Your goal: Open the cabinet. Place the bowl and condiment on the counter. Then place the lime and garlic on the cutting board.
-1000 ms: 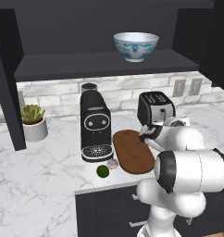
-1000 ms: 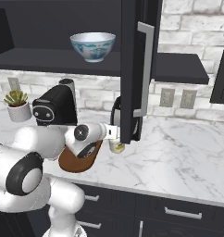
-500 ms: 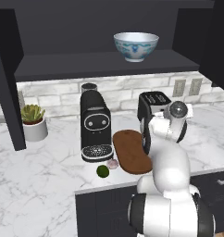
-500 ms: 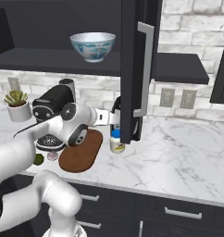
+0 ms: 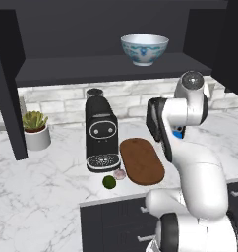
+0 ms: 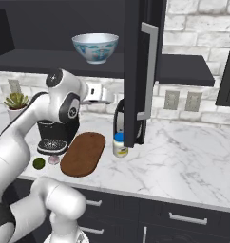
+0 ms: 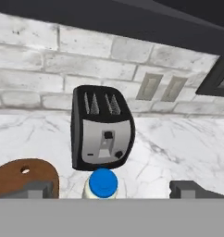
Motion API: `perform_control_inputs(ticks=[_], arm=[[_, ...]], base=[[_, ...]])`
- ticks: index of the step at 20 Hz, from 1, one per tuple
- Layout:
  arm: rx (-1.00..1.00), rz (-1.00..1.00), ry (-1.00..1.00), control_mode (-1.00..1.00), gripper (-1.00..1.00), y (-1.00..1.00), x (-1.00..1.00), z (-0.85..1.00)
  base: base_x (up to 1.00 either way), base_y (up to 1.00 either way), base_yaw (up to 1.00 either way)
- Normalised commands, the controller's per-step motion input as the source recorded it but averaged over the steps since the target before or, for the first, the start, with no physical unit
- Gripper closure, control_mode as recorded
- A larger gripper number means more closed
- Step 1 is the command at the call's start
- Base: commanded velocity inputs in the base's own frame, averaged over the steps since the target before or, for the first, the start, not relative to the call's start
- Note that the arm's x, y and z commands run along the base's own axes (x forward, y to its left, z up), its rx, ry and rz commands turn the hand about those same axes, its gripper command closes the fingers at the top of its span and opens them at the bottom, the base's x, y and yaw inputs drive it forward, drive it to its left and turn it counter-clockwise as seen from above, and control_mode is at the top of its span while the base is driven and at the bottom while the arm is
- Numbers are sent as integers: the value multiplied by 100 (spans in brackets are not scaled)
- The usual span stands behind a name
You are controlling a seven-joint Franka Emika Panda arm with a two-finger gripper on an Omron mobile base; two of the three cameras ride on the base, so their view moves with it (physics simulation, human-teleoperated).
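The black cabinet (image 6: 134, 57) stands open, and the pale bowl (image 6: 95, 46) (image 5: 144, 47) rests on its shelf. On the marble counter (image 6: 183, 156), the blue-lidded condiment (image 6: 119, 144) (image 7: 103, 181) stands in front of the toaster (image 7: 102, 127). The oval cutting board (image 5: 141, 160) (image 6: 83, 153) is bare. The lime (image 5: 109, 181) (image 6: 39, 163) and garlic (image 5: 120, 173) (image 6: 53, 160) lie on the counter to its left. My gripper (image 7: 111, 190) (image 6: 109, 96) hangs open and empty above the condiment, below the shelf.
A black coffee machine (image 5: 101, 133) stands left of the board, and a potted plant (image 5: 35, 130) stands farther left. The open cabinet door with its silver handle (image 6: 148, 71) hangs close to the right of my hand. Wall outlets (image 6: 171, 99) sit behind.
The arm has risen from low over the counter to an upright pose. The open gripper has lifted away from the condiment, which stays on the counter.
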Motion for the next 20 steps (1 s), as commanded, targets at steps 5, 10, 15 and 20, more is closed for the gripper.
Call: perform_control_inputs(ticks=[5,10,15,20], arm=[[-16,8,-12,-100,-100,39,-49,84],[-23,5,0,-100,-100,51,-26,100],[-21,0,14,-100,-100,65,3,81],[-15,0,31,-100,-100,27,21,68]], base=[[0,0,0],[0,0,0],[0,0,0],[0,0,0]])
